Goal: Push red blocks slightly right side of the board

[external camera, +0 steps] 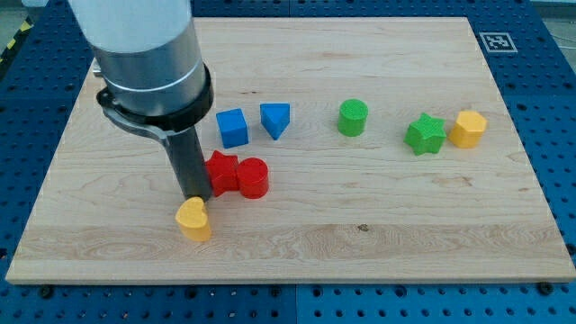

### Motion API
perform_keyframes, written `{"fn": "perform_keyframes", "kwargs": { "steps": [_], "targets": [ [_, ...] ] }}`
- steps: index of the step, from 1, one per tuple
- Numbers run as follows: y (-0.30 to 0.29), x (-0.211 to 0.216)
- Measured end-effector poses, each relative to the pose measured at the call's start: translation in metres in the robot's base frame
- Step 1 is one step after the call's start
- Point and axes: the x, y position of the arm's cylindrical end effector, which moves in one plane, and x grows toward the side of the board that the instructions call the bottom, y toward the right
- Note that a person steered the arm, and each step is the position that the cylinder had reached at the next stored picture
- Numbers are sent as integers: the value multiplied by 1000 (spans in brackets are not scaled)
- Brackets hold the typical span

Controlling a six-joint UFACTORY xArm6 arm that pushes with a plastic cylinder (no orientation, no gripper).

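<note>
A: Where are the reds sitting?
B: The red star (220,172) and red cylinder (254,177) are touching, left of centre on the surface (378,225). My tip (196,195) is pressing the star's left side.
A: Claw?
B: None showing; just a rod. I'm judging a slow, level rightward push best, avoiding the yellow heart (193,219).

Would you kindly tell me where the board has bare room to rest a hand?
Free: the wide strip below the green cylinder and green star, right of the red cylinder. Crowded: around my tip, beside the red star and yellow block.
</note>
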Motion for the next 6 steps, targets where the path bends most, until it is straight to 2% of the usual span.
{"fn": "perform_keyframes", "kwargs": {
  "steps": [1, 2, 3, 4, 5, 6],
  "targets": [
    [0, 0],
    [0, -19],
    [-18, -45],
    [-49, -51],
    [-52, -53],
    [-17, -53]
  ]
}}
